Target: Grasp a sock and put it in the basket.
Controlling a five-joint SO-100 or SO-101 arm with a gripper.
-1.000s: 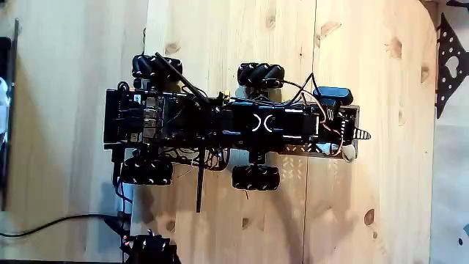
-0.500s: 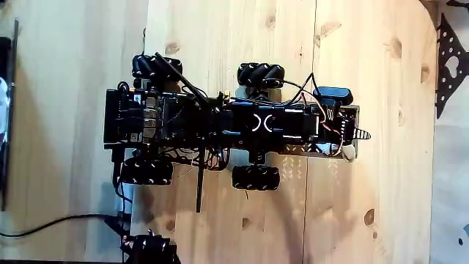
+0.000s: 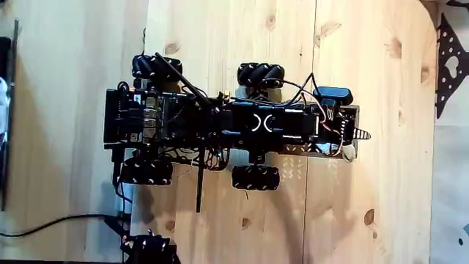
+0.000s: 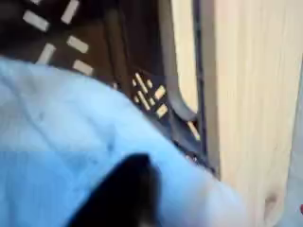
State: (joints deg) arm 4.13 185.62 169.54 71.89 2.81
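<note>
Pale sock (image 4: 66,132) fills wrist view's lower left | latticed basket (image 4: 142,57) behind, upper centre | gripper (image 4: 128,194) bottom centre, jaw state unclear | pine table (image 3: 234,37)

Base (image 3: 146,125): black, boxy, densely wired.
Wheels (image 3: 260,74): four, black, ribbed rollers.
Arm (image 3: 275,123): black, white curved markings.
Cables (image 3: 297,84): thin, black, looping.

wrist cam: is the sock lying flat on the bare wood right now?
No. In the wrist view the sock sits up close to the lens over the basket, whose dark lattice wall shows behind it; the wooden floor lies off to the right.
</note>
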